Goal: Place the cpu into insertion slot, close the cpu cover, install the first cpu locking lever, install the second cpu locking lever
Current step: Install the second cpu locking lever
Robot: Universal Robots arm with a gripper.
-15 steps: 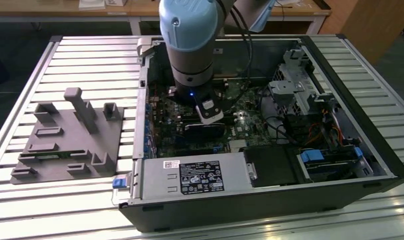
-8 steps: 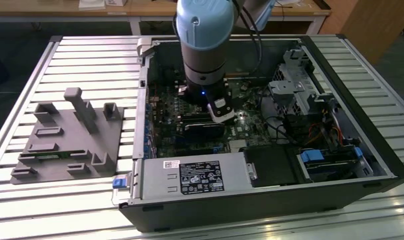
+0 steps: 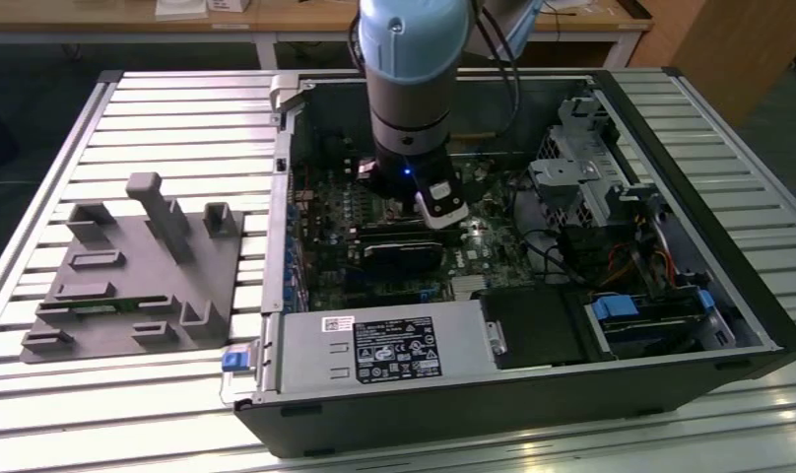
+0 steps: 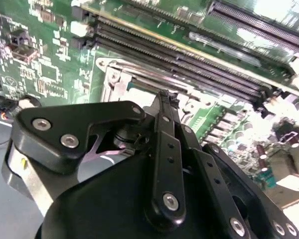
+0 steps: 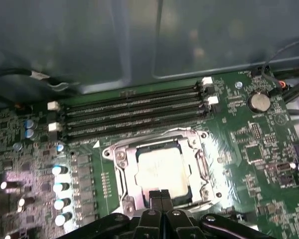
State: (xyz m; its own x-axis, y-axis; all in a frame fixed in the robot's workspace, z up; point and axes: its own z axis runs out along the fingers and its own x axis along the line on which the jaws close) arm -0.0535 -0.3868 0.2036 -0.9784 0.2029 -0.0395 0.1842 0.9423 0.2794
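The pale silvery square cpu lies in the metal-rimmed square insertion slot with the thin silvery frame-shaped cpu cover down around it. The black two-fingered gripper hovers at the slot's near edge, jaws pressed together, holding nothing. Pushing down off-line here could scrape the green motherboard beside the slot.

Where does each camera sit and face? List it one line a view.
Exterior view: off the arm, looking down into the open computer case; the arm and gripper show.
First wrist view: on the arm, facing the cpu under its cpu cover; the shut gripper shows.
Second wrist view: behind the gripper, facing the motherboard.
Both wrist views share the memory slots.
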